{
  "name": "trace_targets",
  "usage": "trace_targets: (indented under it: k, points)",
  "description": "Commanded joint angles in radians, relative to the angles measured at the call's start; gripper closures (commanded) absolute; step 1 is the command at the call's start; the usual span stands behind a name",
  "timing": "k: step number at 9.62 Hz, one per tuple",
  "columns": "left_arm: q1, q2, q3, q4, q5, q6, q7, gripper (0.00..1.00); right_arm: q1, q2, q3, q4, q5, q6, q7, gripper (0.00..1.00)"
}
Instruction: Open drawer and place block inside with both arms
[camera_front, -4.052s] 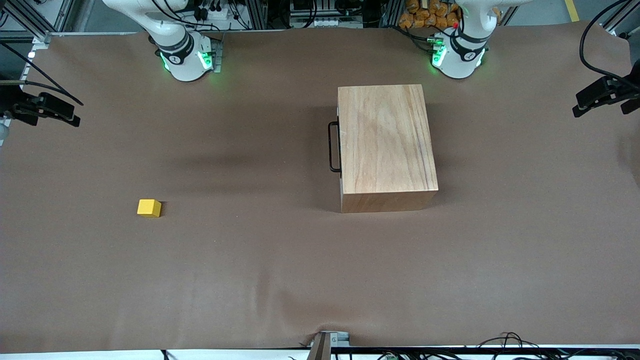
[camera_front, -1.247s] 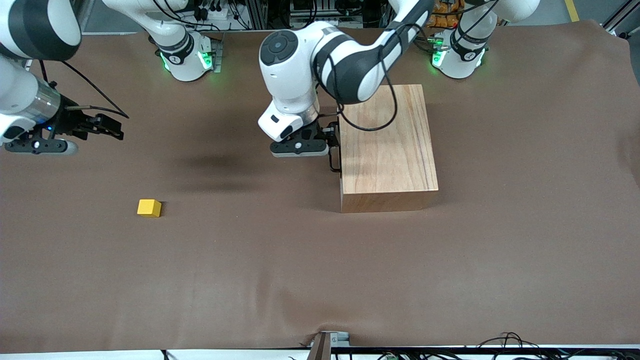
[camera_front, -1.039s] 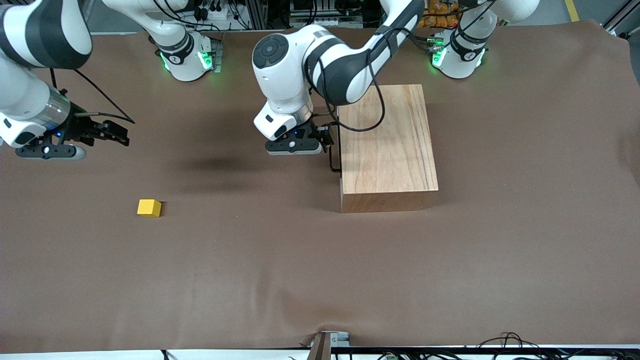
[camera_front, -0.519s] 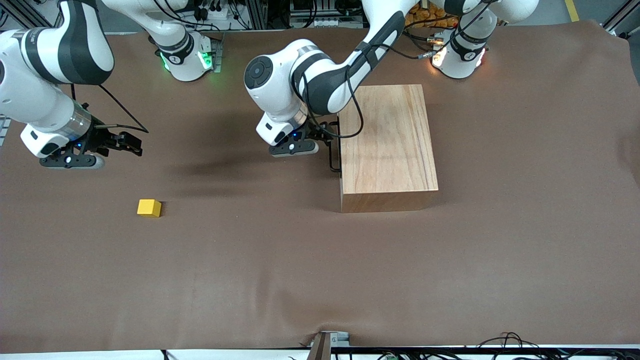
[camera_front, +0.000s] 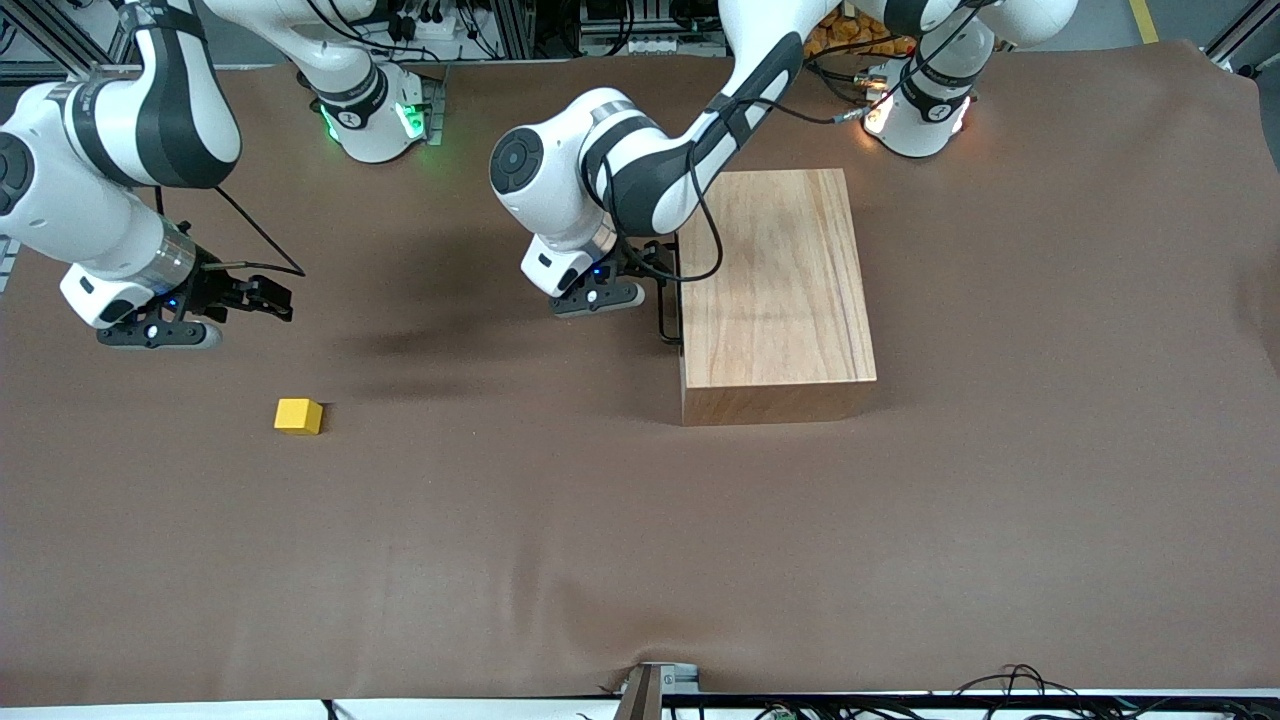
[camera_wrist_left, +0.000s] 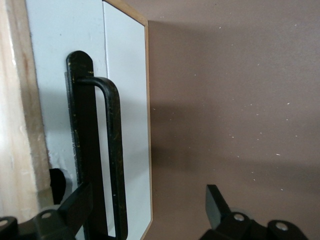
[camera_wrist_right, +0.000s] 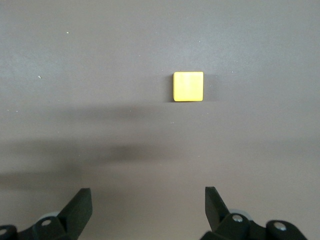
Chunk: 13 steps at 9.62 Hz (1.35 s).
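The wooden box (camera_front: 775, 290) stands near the left arm's end of the table, with its drawer shut. The drawer's white front panel (camera_wrist_left: 125, 100) and black loop handle (camera_front: 667, 300) face the right arm's end. My left gripper (camera_front: 648, 285) is open at the handle. In the left wrist view the handle (camera_wrist_left: 114, 150) lies between the fingers (camera_wrist_left: 75, 205), close to one of them, and my left gripper (camera_wrist_left: 147, 205) is not closed on it. The yellow block (camera_front: 298, 415) lies on the table. My right gripper (camera_front: 268, 300) hangs open above the table beside the block, which also shows in the right wrist view (camera_wrist_right: 188, 86), apart from my right gripper (camera_wrist_right: 148, 205).
A brown cloth (camera_front: 640, 520) covers the table. A metal bracket (camera_front: 650, 685) and cables sit at the edge nearest the camera. The arm bases (camera_front: 375, 115) (camera_front: 915, 110) stand along the edge farthest from the camera.
My left gripper has closed in on the handle and settled lower. My right gripper has moved toward the block. The box and the block have not moved.
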Motion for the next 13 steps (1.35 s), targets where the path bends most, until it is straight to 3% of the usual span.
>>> trace_targets:
  k: [1, 8, 13]
  points:
    - [-0.005, 0.028, 0.013, 0.031, -0.015, -0.009, -0.019, 0.00, -0.006, -0.014, 0.002, -0.019, -0.002, 0.016, -0.015, 0.00]
    - [-0.001, 0.057, 0.016, 0.031, -0.015, 0.030, -0.091, 0.00, -0.016, 0.006, 0.002, -0.055, -0.002, 0.061, -0.016, 0.00]
    - [0.001, 0.070, 0.017, 0.031, -0.015, 0.077, -0.095, 0.00, -0.016, 0.203, 0.000, -0.064, -0.002, 0.332, -0.018, 0.00]
